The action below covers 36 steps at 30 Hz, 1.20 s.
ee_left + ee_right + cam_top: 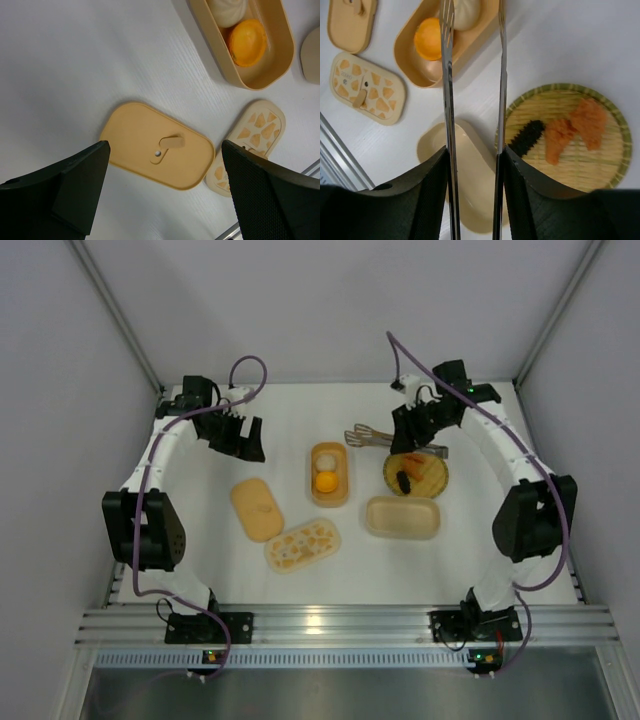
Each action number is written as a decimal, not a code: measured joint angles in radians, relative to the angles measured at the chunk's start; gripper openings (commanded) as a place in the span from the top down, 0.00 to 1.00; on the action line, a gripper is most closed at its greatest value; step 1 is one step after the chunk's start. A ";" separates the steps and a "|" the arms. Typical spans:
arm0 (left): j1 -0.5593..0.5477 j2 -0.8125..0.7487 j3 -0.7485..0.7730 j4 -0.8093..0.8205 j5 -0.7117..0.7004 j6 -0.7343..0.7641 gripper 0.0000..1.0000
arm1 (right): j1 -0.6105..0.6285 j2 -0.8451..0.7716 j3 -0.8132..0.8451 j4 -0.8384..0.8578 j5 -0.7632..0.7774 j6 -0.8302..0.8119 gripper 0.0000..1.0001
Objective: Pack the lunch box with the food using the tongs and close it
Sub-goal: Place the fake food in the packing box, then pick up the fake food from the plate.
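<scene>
Overhead, white table [300, 425] between plain grey walls [300, 300], aluminium rail [340, 623] nearest.

We see that the tongs [447, 100] are thin polished metal, shining like a mirror, while the desk [75, 60] is white and matt with a fine grain of lines. The lunch box [260, 82], the plain lid [135, 140] and the patterned lid [260, 127] look like smooth beige plastic with a soft sheen, and the plate [615, 150] looks like woven bamboo strips, ribbed and dry. The left fingers [270, 190] and the right fingers [425, 195] are black and matt with a fine mesh texture, the orange chunks [580, 125] look rough and crumbly, the dark piece [527, 137] is ridged, and the whitish ball [227, 12] is pleated and dull.
</scene>
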 measured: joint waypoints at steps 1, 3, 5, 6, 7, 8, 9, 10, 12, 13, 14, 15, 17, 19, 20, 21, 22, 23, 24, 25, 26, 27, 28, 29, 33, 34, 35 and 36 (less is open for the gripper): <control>0.000 0.000 0.000 0.000 0.000 0.003 0.02 | -0.029 -0.018 0.000 -0.006 0.000 -0.005 0.55; 0.000 0.000 0.000 0.000 0.000 0.007 0.02 | -0.101 -0.048 0.000 -0.022 0.009 -0.020 0.55; 0.000 0.000 0.000 0.000 0.001 0.008 0.02 | -0.164 -0.062 0.000 -0.037 0.021 -0.039 0.54; 0.000 0.000 0.000 0.000 0.001 0.009 0.02 | -0.199 -0.065 -0.001 -0.044 0.032 -0.053 0.53; 0.000 0.001 0.000 0.000 0.003 0.011 0.02 | -0.230 -0.065 -0.002 -0.053 0.043 -0.069 0.52; 0.000 0.001 0.000 0.000 0.004 0.011 0.02 | -0.256 -0.065 -0.003 -0.061 0.056 -0.084 0.52; 0.000 0.001 0.000 0.000 0.005 0.011 0.02 | -0.280 -0.065 -0.004 -0.071 0.069 -0.101 0.51; 0.000 0.002 0.000 0.000 0.006 0.011 0.02 | -0.297 -0.065 -0.007 -0.080 0.077 -0.116 0.50; 0.000 0.003 0.001 0.000 0.009 0.012 0.02 | -0.325 -0.064 -0.008 -0.106 0.093 -0.147 0.50; 0.000 0.007 0.003 0.000 0.011 0.012 0.02 | -0.335 -0.064 -0.008 -0.117 0.098 -0.163 0.50; 0.000 0.013 0.008 -0.001 0.013 0.014 0.02 | -0.341 -0.064 -0.008 -0.128 0.102 -0.179 0.50; 0.000 0.021 0.015 0.000 0.014 0.014 0.02 | -0.346 -0.064 -0.008 -0.137 0.106 -0.192 0.50; 0.000 0.035 0.025 0.000 0.014 0.015 0.02 | -0.351 -0.058 -0.008 -0.156 0.113 -0.223 0.49; 0.000 0.046 0.030 -0.001 0.014 0.015 0.02 | -0.351 -0.049 -0.008 -0.165 0.113 -0.242 0.49; 0.000 0.050 0.034 -0.001 0.014 0.014 0.02 | -0.351 -0.041 -0.008 -0.170 0.113 -0.252 0.49; 0.000 0.051 0.035 0.000 0.014 0.014 0.02 | -0.351 -0.031 -0.008 -0.174 0.114 -0.258 0.49; 0.000 0.051 0.036 -0.001 0.014 0.014 0.02 | -0.351 -0.021 -0.008 -0.177 0.114 -0.265 0.49; 0.000 0.051 0.036 0.000 0.014 0.014 0.02 | -0.351 -0.009 -0.008 -0.179 0.115 -0.272 0.49; 0.000 0.051 0.038 0.000 0.014 0.014 0.02 | -0.351 0.003 -0.008 -0.181 0.117 -0.278 0.49; 0.000 0.051 0.038 0.000 0.014 0.014 0.02 | -0.351 0.013 -0.008 -0.182 0.118 -0.282 0.49; 0.000 0.051 0.038 -0.001 0.014 0.014 0.02 | -0.351 0.023 -0.008 -0.182 0.120 -0.286 0.49; 0.000 0.051 0.038 -0.001 0.013 0.014 0.02 | -0.351 0.030 -0.008 -0.182 0.121 -0.289 0.49; 0.000 0.051 0.038 -0.001 0.013 0.014 0.02 | -0.351 0.040 -0.008 -0.182 0.121 -0.290 0.49; 0.000 0.051 0.038 -0.001 0.012 0.014 0.02 | -0.351 0.046 -0.008 -0.182 0.121 -0.290 0.49; 0.000 0.051 0.040 -0.001 0.006 0.014 0.02 | -0.351 0.080 -0.008 -0.182 0.120 -0.290 0.49; 0.000 0.051 0.040 -0.001 0.005 0.014 0.02 | -0.351 0.088 -0.008 -0.182 0.120 -0.292 0.49; 0.000 0.051 0.041 -0.001 0.003 0.014 0.02 | -0.351 0.094 -0.007 -0.182 0.121 -0.294 0.49; 0.000 0.051 0.042 -0.001 0.002 0.014 0.02 | -0.351 0.100 -0.007 -0.182 0.121 -0.298 0.50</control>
